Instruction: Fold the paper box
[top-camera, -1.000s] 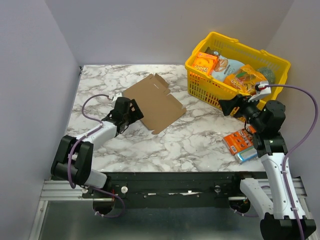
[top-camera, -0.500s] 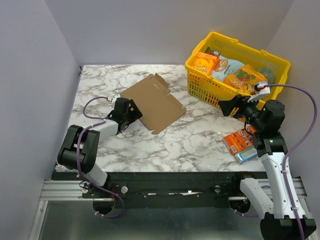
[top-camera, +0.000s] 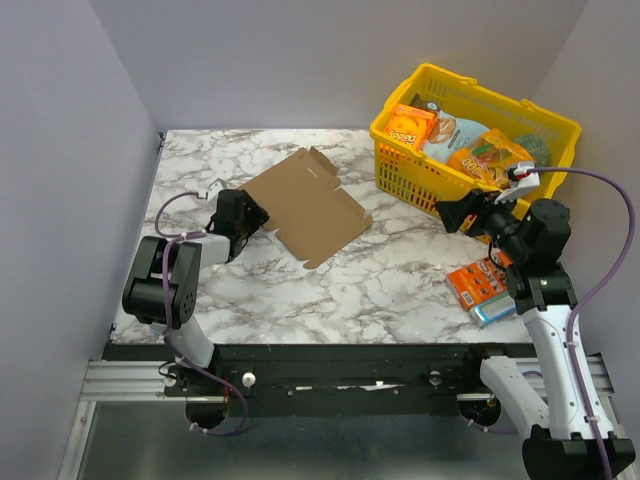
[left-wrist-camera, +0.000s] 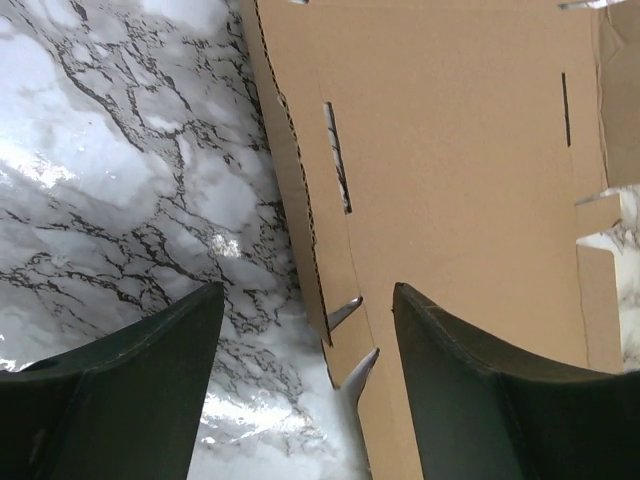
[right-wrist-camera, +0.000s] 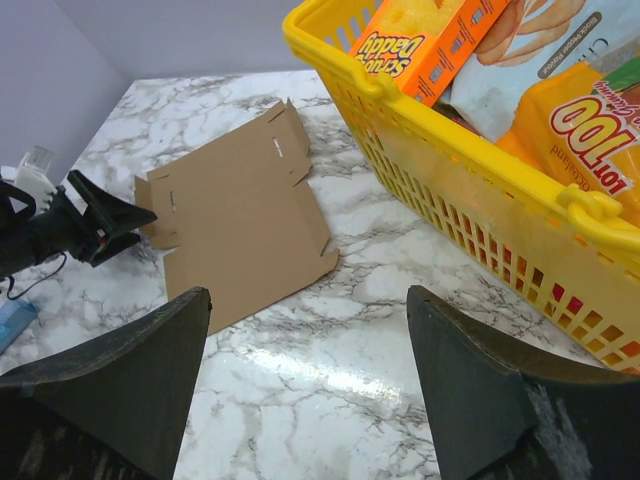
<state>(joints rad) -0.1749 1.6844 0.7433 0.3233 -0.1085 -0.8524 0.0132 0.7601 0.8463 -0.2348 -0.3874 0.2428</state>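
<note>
The paper box (top-camera: 308, 205) is a flat brown cardboard blank lying on the marble table (top-camera: 380, 290), left of centre. My left gripper (top-camera: 258, 221) sits low at its left edge, open. In the left wrist view, the blank (left-wrist-camera: 450, 150) fills the upper right. Its notched edge tab (left-wrist-camera: 345, 340) lies between the dark fingers (left-wrist-camera: 130, 380), which do not press on it. My right gripper (top-camera: 443, 213) hovers open beside the basket with nothing in it. In the right wrist view the blank (right-wrist-camera: 240, 215) lies ahead to the left, with the left gripper (right-wrist-camera: 100, 225) at its edge.
A yellow basket (top-camera: 395, 170) full of snack packs stands at the back right and also shows in the right wrist view (right-wrist-camera: 450, 190). Small orange snack boxes (top-camera: 478, 283) and a blue pack (top-camera: 492, 312) lie near the right arm. Grey walls enclose the table.
The left arm's forearm has swung to the right and toward the back, and its gripper has drawn slightly left along the blank's edge. The blank and the right arm have not moved.
</note>
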